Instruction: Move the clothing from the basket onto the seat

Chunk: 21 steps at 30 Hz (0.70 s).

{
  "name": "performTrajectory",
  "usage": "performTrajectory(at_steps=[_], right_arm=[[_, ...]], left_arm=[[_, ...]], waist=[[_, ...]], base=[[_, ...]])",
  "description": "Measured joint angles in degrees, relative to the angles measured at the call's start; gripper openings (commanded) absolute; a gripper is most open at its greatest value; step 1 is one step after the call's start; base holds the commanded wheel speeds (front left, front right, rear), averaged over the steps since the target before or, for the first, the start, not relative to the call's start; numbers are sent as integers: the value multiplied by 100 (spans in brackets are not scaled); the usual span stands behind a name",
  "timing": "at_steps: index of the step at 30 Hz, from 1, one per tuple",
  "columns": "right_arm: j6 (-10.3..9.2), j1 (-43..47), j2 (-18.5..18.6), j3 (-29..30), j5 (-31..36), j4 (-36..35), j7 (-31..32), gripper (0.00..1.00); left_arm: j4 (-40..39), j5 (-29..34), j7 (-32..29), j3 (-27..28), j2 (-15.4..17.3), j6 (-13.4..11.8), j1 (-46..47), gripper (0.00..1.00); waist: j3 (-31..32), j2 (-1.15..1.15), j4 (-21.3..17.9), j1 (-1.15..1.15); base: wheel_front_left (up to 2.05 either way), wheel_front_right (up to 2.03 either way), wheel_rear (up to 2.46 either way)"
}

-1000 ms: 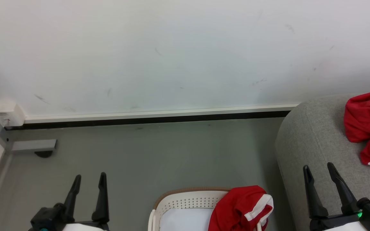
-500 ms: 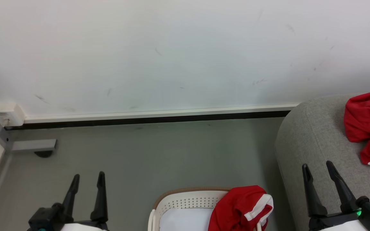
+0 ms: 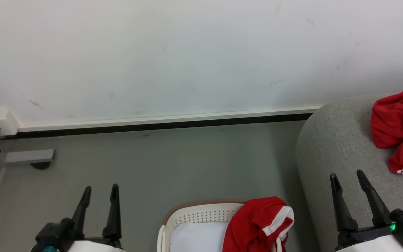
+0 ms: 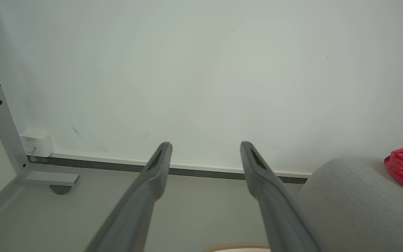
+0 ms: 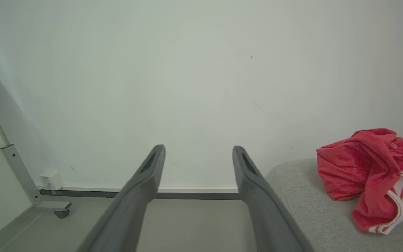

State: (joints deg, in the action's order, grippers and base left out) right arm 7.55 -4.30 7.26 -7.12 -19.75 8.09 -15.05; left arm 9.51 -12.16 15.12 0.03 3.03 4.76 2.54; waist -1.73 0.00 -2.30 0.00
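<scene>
Nothing really readable here, tbh. The little white box low on the wall has a small label with tiny print, way too small to make out. The red garment on the sofa shows a small patch near its top, also illegible.

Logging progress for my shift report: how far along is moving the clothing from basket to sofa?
Done: one red garment lies crumpled on the grey sofa. In hand: nothing; the left gripper and right gripper are both open and empty. Left: the second red garment, draped over the basket rim beside the bare white bottom, has to go across.
</scene>
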Motion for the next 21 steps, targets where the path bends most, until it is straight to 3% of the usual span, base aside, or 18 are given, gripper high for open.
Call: performTrajectory(at_steps=[12,21], right_arm=[[0,-409,157,73,41,-10,-9,100],[0,-707,183,203,45,-92,-10,100]], left_arm=[[234,-8,0,-169,-16,137,361,100],[996,10,0,-615,3,230,876,100]], waist=[[-335,0,-379,0],[-699,0,-749,1]], base=[[0,0,0],[0,0,0]])
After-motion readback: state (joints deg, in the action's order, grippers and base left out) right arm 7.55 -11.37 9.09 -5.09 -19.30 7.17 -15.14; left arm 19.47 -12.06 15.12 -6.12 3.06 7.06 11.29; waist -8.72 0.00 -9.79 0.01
